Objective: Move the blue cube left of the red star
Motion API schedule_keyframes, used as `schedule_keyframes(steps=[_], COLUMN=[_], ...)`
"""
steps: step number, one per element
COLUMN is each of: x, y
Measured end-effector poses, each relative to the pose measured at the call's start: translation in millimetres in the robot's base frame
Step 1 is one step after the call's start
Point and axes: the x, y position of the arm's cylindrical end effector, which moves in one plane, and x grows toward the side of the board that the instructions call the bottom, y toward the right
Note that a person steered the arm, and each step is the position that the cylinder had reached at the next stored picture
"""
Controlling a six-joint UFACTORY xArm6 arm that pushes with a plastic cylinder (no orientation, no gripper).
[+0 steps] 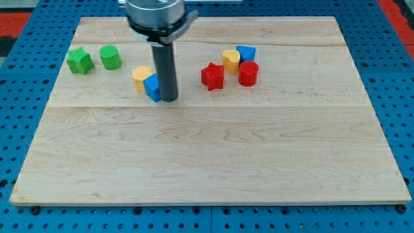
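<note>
The blue cube (152, 87) sits on the wooden board, left of centre, touching a yellow block (141, 76) at its upper left. My tip (168, 99) stands right against the blue cube's right side and hides part of it. The red star (212, 76) lies about 70 px to the right of my tip, with bare wood between them.
A yellow block (231, 60), a blue block (246, 54) and a red cylinder (248, 74) cluster just right of the red star. A green star (79, 61) and a green cylinder (110, 57) sit at the board's upper left. The board (207, 155) lies on a blue pegboard.
</note>
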Motion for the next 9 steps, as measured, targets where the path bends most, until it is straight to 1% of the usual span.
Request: schedule_keyframes(steps=[1,2,3,4,6,7,9], x=[1,20,30,13,-39,-40,-34], y=[-5,-23,-60,-61,0,-8,-98])
